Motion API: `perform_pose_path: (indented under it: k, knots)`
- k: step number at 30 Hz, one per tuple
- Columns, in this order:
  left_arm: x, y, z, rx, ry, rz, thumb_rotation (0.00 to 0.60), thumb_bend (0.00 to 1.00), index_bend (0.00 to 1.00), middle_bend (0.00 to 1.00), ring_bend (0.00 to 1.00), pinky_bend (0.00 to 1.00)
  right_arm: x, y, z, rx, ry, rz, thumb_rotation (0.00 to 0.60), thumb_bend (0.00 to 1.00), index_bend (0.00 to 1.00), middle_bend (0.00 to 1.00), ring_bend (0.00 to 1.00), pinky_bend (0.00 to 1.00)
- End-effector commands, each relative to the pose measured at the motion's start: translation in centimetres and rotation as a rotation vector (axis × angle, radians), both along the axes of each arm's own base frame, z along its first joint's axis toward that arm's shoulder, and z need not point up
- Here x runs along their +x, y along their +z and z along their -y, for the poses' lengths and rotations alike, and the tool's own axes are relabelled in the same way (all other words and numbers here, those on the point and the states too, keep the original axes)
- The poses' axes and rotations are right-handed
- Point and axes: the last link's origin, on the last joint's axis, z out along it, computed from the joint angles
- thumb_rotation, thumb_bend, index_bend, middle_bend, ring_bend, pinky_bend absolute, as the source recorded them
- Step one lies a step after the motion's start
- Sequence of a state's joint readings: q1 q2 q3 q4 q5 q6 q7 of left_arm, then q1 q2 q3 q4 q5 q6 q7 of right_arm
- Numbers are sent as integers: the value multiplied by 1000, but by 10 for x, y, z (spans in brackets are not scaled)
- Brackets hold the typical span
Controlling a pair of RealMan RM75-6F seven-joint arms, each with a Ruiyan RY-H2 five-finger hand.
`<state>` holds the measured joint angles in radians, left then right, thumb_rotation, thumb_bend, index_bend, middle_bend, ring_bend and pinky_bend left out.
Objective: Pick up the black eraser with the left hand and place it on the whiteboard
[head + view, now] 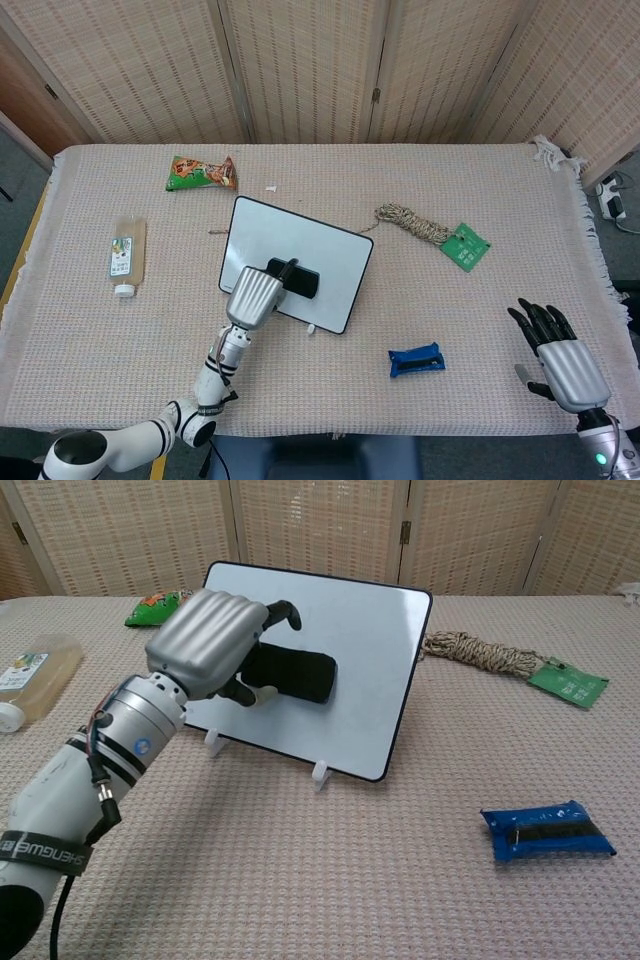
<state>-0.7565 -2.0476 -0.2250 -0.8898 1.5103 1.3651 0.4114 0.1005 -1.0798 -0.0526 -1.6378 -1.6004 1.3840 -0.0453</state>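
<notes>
Black eraser [291,675], a rounded oblong block, lies flat against the tilted white whiteboard with its black frame [370,650], your left hand [208,643] at its left end. Its fingers [283,610] look partly lifted, a thumb below; whether you're holding it I cannot tell. Judge it light, stiff-bodied and likely felt-faced; hold it across the short sides. Right of that, coiled twine [410,222] and a blue wrapped packet [416,359] rest on the woven worktop [480,300]. Your right hand [560,352] hovers, fingers spread.
</notes>
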Motion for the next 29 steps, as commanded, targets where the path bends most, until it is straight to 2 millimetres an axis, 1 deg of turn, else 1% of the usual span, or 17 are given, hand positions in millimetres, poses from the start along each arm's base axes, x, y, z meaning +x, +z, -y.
perform_pose_path:
  k: [1, 2, 4, 5, 7, 9, 10, 11, 12, 13, 14, 16, 18, 20, 22, 24, 29]
  knots:
    - [-8, 12, 7, 8, -2, 13, 600, 256, 296, 1000, 917, 993, 0, 0, 0, 0, 1, -3, 600, 393, 0, 0, 0, 0]
    - [-13, 18, 10, 10, 3, 18, 600, 252, 284, 1000, 892, 982, 0, 0, 0, 0, 0, -3, 600, 393, 0, 0, 0, 0]
    - [-28, 33, 19, 14, 27, 14, 600, 248, 258, 975, 784, 910, 0, -1, -1, 4, 3, -5, 600, 393, 0, 0, 0, 0]
    - [-36, 40, 24, 12, 47, 8, 600, 247, 240, 911, 696, 828, 0, -2, -1, 7, 5, -6, 600, 393, 0, 0, 0, 0]
    - [-59, 61, 38, -11, 106, -6, 600, 247, 185, 642, 468, 561, 1, -3, -2, 13, 14, -8, 600, 393, 0, 0, 0, 0]
    - [-84, 86, 56, -58, 184, -14, 600, 249, 127, 411, 278, 345, 3, -4, -3, 17, 23, -9, 600, 393, 0, 0, 0, 0]
    - [-97, 97, 65, -92, 223, -26, 600, 248, 92, 301, 187, 256, 3, -5, -4, 19, 26, -9, 600, 393, 0, 0, 0, 0]
    - [-114, 112, 79, -129, 281, -53, 600, 246, 65, 224, 123, 194, 4, -6, -4, 22, 30, -10, 600, 394, 0, 0, 0, 0]
    - [-126, 124, 88, -143, 322, -70, 600, 243, 41, 149, 63, 129, 4, -7, -5, 26, 34, -11, 600, 393, 0, 0, 0, 0]
    - [-136, 135, 98, -150, 358, -86, 600, 241, 28, 99, 24, 74, 4, -7, -5, 31, 36, -12, 600, 393, 0, 0, 0, 0]
    - [-150, 147, 112, -158, 404, -97, 600, 240, 24, 74, 8, 43, 4, -8, -6, 36, 37, -13, 600, 393, 0, 0, 0, 0]
    - [-167, 161, 133, -174, 462, -93, 600, 239, 18, 40, 0, 5, 5, -9, -6, 42, 41, -13, 600, 393, 0, 0, 0, 0]
    - [-185, 175, 156, -181, 526, -47, 600, 237, 5, 30, 0, 0, 6, -11, -7, 47, 45, -14, 600, 393, 0, 0, 0, 0]
    - [-197, 186, 173, -137, 557, 10, 600, 235, 0, 19, 0, 0, 6, -12, -8, 50, 47, -15, 600, 393, 0, 0, 0, 0]
    - [-201, 192, 182, -96, 565, 16, 600, 232, 0, 5, 0, 0, 7, -11, -9, 48, 49, -13, 600, 393, 0, 0, 0, 0]
    - [-199, 197, 188, -61, 533, 41, 600, 230, 0, 0, 0, 0, 7, -10, -11, 46, 53, -11, 600, 393, 0, 0, 0, 0]
    - [-196, 196, 195, -49, 502, 26, 600, 228, 0, 0, 0, 0, 9, -8, -18, 48, 68, -5, 600, 393, 0, 0, 0, 0]
